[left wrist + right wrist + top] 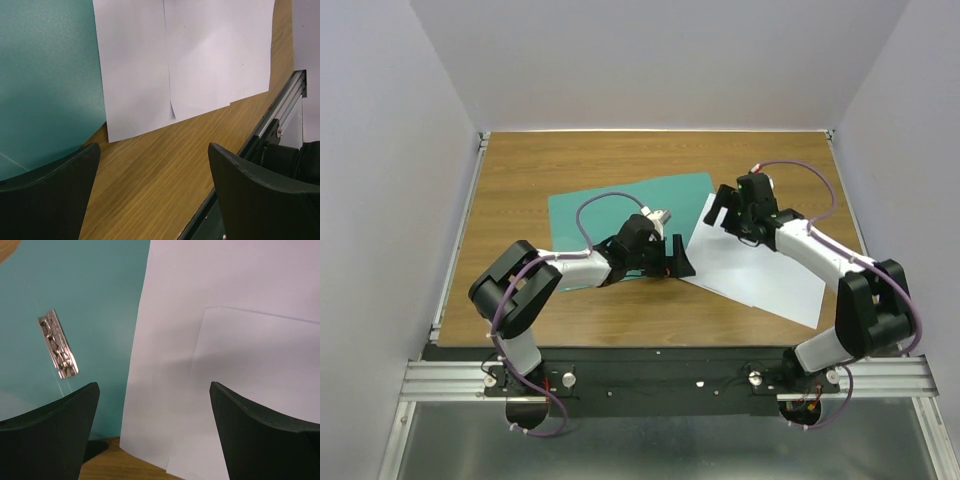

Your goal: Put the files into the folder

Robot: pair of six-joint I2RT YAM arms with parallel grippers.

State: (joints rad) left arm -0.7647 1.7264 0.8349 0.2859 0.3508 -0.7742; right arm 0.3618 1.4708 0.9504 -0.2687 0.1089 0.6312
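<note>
From above, the files (760, 270) lay right of centre on the table (520, 170). Their long axis slanted from far-left to near-right, and their left edge met the right edge of the folder (620, 205). The right gripper (723, 208) hung over the files' far-left corner with its jaws apart. The left gripper (680, 262), also spread wide and holding nothing, sat just beside their near-left edge. I judged the right arm nearer to the sheets.

In the left wrist view, the left gripper (154, 150) looked across bare wood. The files (210, 60) lay ahead as two plain white sheets, one overlapping the other, and the teal folder (45, 75) lay flat to the left.

In the right wrist view, the right gripper (155, 387) gaped empty above the seam. The files (235, 300) lay to the right, smooth and uncreased. The folder (95, 295) lay to the left, with its metal clip (57, 344) showing.
</note>
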